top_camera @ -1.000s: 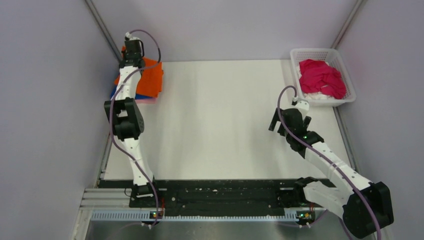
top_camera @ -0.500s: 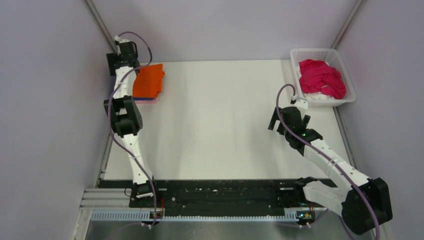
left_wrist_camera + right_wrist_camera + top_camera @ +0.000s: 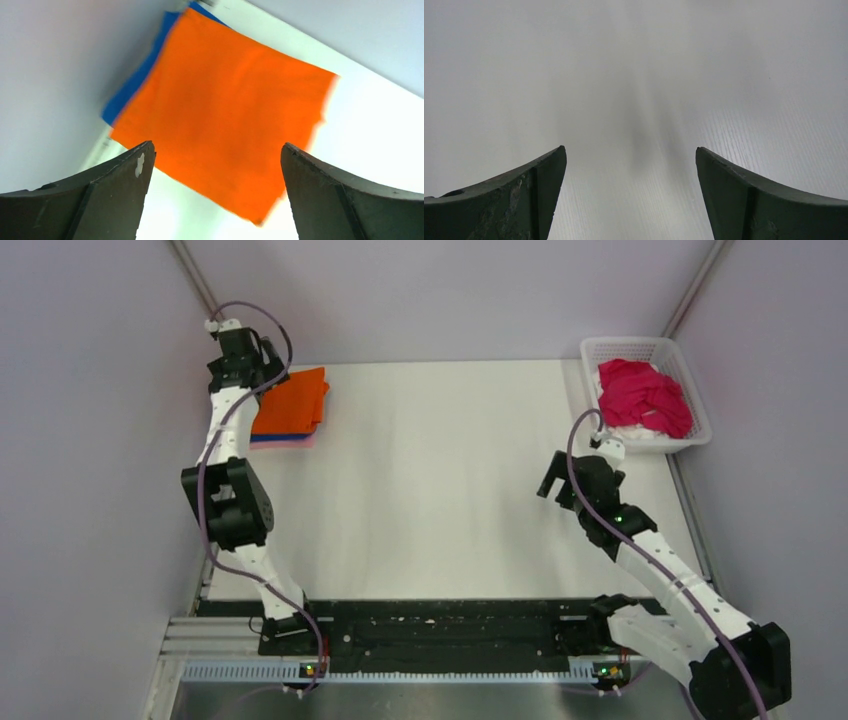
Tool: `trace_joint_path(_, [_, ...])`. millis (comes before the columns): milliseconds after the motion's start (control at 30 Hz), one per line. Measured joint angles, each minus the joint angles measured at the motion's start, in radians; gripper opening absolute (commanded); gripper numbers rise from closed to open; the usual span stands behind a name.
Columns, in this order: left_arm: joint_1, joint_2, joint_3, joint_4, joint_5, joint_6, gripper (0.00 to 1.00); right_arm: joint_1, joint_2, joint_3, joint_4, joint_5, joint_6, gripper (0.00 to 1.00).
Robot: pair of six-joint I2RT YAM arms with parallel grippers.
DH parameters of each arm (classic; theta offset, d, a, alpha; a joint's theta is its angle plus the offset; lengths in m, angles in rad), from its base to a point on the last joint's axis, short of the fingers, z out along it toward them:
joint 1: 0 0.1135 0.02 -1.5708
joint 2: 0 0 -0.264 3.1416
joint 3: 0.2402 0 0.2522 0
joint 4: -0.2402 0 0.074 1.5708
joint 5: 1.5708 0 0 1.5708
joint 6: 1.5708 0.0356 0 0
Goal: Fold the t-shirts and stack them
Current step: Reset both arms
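Hovering left gripper [image 3: 216, 149], orange t-shirt [image 3: 295, 398] beside wall [image 3: 100, 440]

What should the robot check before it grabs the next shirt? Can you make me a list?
1. Left gripper open and empty: ok.
2. Right gripper open and empty: ok.
3. Orange t-shirt folded flat on the blue t-shirt: ok.
4. Magenta t-shirt folded: not ok, it lies crumpled in the basket.
5. Right gripper over the basket: not ok, it hovers over the bare table.
6. Anything under the magenta t-shirt: yes, a white cloth.
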Motion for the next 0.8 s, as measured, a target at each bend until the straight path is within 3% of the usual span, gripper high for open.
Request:
trace_joint_path(200, [-0.071, -0.375, -0.496, 0.172, 0.233, -0.187, 0.99, 0.000, -0.051, -0.031, 0.007, -0.056, 0.016, 0.99])
trace_joint_path(333, [-0.251, -0.581, -0.767, 0.231, 0.263, -0.239, 0.99, 0.000, -0.111, -0.082, 0.009, -0.083, 0.020, 0.99])
trace_joint_path(433, [-0.354, -0.695, -0.911, 0.252, 0.290, -0.273, 0.99, 0.000, -0.156, -0.125, 0.007, -0.098, 0.019, 0.99])
trace_joint_path(600, [-0.377, -0.889, -1.148, 0.267, 0.297, -0.343, 0.99, 0.000, -0.213, -0.172, 0.014, -0.127, 0.018, 0.99])
trace_joint_path(800, [-0.400, -1.003, -1.240, 0.258, 0.268, -0.365, 0.99, -0.001, -0.228, -0.177, 0.019, -0.153, 0.015, 0.99])
